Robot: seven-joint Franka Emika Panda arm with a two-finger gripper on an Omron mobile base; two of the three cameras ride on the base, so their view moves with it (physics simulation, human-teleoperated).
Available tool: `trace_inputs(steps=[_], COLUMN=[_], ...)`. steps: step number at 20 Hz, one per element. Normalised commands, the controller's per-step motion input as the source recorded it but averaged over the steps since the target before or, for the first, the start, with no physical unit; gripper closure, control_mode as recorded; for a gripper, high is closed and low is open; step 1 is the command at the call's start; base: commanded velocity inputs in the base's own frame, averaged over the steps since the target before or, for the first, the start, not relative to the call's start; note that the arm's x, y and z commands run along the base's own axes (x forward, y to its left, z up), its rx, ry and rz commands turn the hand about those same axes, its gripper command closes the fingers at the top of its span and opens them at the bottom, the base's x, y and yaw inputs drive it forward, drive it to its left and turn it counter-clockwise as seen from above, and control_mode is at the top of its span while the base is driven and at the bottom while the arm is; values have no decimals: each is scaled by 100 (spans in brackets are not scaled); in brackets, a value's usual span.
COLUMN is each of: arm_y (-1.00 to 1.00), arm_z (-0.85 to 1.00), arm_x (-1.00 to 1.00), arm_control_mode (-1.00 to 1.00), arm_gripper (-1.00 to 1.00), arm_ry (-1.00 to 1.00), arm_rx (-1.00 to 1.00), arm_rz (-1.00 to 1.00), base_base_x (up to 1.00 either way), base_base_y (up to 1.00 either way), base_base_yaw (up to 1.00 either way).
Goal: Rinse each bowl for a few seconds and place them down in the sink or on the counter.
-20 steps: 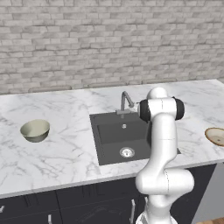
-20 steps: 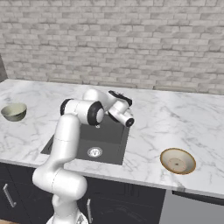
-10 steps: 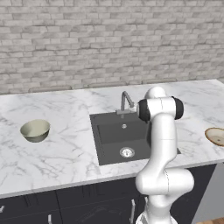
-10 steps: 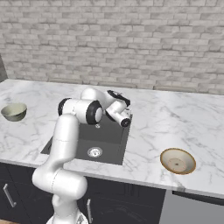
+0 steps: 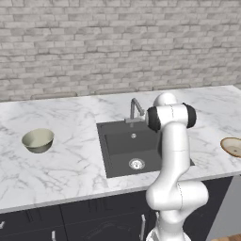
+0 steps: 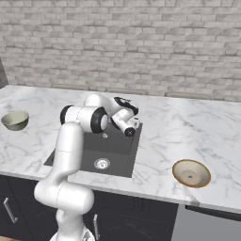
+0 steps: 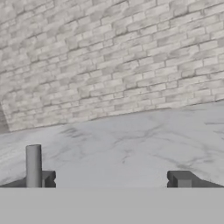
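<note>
the gripper (image 6: 133,126) hangs released and empty over the sink (image 5: 117,146), both stiff, likely slippery, breakable bowls, cream bowl (image 5: 38,140) and tan bowl (image 6: 191,172), resting on the counter (image 6: 179,132); grip each rim.

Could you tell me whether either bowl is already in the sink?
No, the green bowl and tan bowl both sit on the counter, beside the sink.

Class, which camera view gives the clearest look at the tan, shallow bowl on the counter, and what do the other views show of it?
The right base view: the tan bowl sits whole on the counter, its mottled inside visible. In the left base view the tan bowl is cut off by the picture's right edge. The hand view looks across bare counter toward the brick wall.
</note>
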Motion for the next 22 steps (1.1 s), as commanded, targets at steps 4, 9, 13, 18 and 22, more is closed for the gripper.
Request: trace_inputs(steps=[4,9,13,18,22], arm_y=[-70,-67,-65,-71,-67], arm_z=[-4,-12,-17,-27,-36], arm_x=[7,11,9,3,0], arm_control_mode=[-100,-100,-100,-100,-100], arm_gripper=[-100,-100,-100,-100,-100], arm_ry=[4,7,10,12,16], arm_rx=[1,1,0,0,0], arm_rz=[-9,-8,-7,-4,-3], base_base_x=[0,0,0,0,0], base_base_y=[0,0,0,0,0], base_base_yaw=[0,0,0,0,0])
